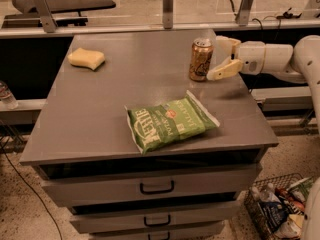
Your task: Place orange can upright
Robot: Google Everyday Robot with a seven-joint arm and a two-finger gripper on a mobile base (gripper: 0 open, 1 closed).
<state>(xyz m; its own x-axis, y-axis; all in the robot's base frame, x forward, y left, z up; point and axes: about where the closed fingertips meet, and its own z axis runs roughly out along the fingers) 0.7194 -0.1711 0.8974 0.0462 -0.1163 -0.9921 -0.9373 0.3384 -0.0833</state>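
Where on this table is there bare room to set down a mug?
The widest bare patch of the table is its left and middle, between the sponge, the chip bag and the can. The front left corner is bare too. The back right is crowded: the open hand sits just right of the upright can.

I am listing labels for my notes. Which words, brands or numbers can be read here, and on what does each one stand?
"KETTLE": large white letters on the green chip bag; its smaller print is too blurred to read.
Orange can, upright on the table: only a mottled pattern, nothing readable.
Gripper, open just right of the can: no text on it.
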